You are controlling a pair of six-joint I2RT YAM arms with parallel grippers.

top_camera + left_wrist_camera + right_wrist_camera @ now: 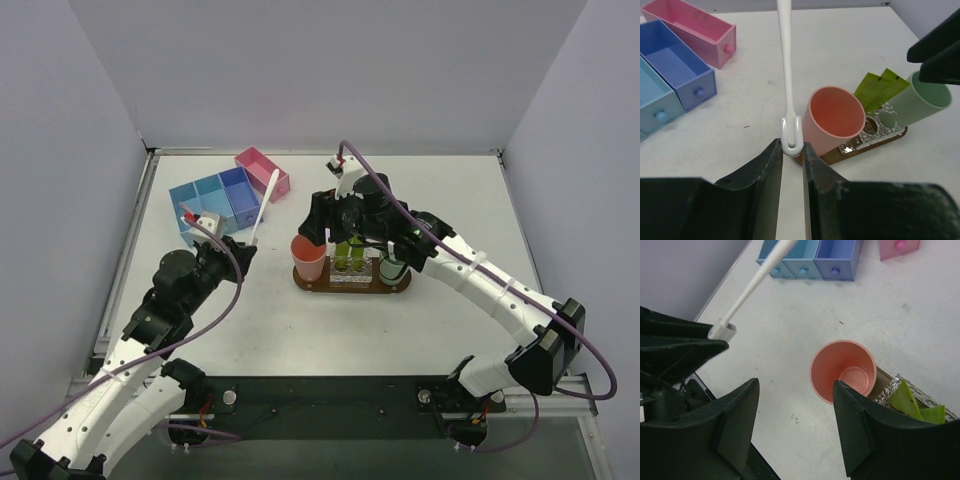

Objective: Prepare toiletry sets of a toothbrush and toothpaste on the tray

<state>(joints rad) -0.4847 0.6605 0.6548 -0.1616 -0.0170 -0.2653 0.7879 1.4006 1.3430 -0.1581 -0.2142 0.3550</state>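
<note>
My left gripper [791, 145] is shut on the head end of a slim white toothbrush [785, 70], which sticks up and away from the fingers. In the top view that gripper [246, 249] hangs left of the tray [350, 286], with the toothbrush [265, 203] slanting toward the bins. On the tray stand a salmon cup [835, 117], two yellow-green toothpaste tubes [879, 87] and a green cup [926, 98]. My right gripper [796, 390] is open and empty, hovering above the salmon cup [842, 371]; in the top view it [318, 230] sits above the tray's left end.
A row of blue box bins [215, 200] and a pink bin [262, 171] lie at the back left of the table. The right arm [480, 280] reaches in over the tray from the right. Grey walls close the table on three sides.
</note>
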